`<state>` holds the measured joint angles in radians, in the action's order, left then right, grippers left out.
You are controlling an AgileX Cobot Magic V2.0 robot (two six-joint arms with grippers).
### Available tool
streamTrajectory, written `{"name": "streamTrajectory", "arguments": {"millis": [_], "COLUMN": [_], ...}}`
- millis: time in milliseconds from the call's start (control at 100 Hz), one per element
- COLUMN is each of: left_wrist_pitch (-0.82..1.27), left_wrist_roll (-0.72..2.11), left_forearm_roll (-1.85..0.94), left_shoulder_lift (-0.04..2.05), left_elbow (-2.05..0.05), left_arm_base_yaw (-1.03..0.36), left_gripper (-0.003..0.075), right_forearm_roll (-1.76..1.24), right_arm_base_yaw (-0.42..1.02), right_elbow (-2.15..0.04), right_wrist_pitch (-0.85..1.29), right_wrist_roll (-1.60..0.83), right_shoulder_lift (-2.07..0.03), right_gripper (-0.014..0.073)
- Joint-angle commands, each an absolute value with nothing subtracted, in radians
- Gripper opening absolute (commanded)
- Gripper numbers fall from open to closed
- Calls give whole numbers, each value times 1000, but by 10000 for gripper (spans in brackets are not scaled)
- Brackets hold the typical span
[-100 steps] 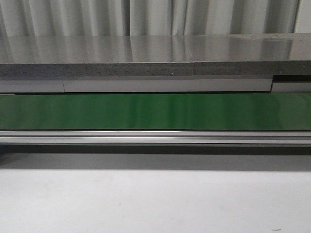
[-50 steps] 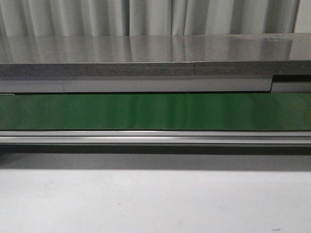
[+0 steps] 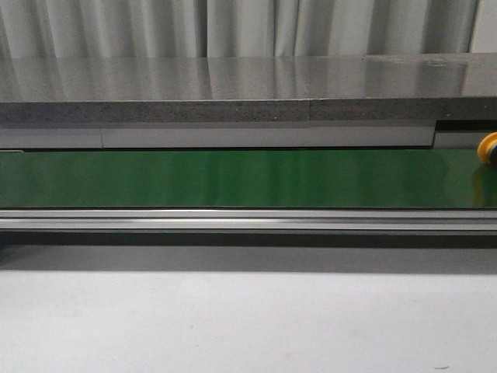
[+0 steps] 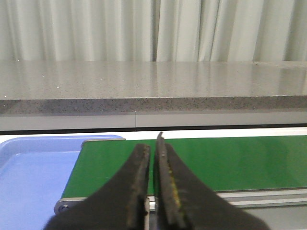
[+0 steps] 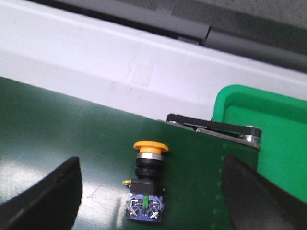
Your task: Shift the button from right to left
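Observation:
The button lies on its side on the green conveyor belt, orange-yellow cap away from the camera, black body and blue terminal base nearer. My right gripper is open, its two dark fingers wide apart on either side of the button, not touching it. In the front view only the orange cap shows at the belt's far right edge. My left gripper is shut and empty, over the left end of the belt.
A blue tray sits beyond the belt's left end. A green bin sits past the belt's right end, next to the roller bracket. A grey stone counter runs behind the belt, a metal rail in front.
The button's orange cap has come into the front view at the far right edge of the belt; it was not visible before.

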<state>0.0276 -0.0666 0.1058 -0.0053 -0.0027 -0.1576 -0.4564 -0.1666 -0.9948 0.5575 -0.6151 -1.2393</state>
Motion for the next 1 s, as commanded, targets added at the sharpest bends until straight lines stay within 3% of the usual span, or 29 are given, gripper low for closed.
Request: {"name": "streamTrajectory", "arguments": {"millis": [0, 490, 790, 990], "left_wrist_pitch": [-59, -59, -59, -59], "left_wrist_roll": [-70, -70, -70, -70], "left_forearm_roll": [97, 97, 97, 97], "left_shoulder_lift": [-42, -42, -42, -42], "left_elbow": [38, 38, 38, 38], "left_arm_base_yaw": [-167, -167, -167, -167], "left_gripper": [5, 5, 5, 5], "right_forearm_roll": [-487, -525, -552, -554], "right_arm_base_yaw": [-144, -29, -29, -29], "right_elbow": [-956, -504, -370, -338], "right_wrist_pitch": [433, 112, 153, 169], "right_wrist_roll": [-626, -626, -626, -626], "right_shoulder_lift": [-1134, -615, -358, -305], "right_gripper": [559, 559, 559, 559]}}
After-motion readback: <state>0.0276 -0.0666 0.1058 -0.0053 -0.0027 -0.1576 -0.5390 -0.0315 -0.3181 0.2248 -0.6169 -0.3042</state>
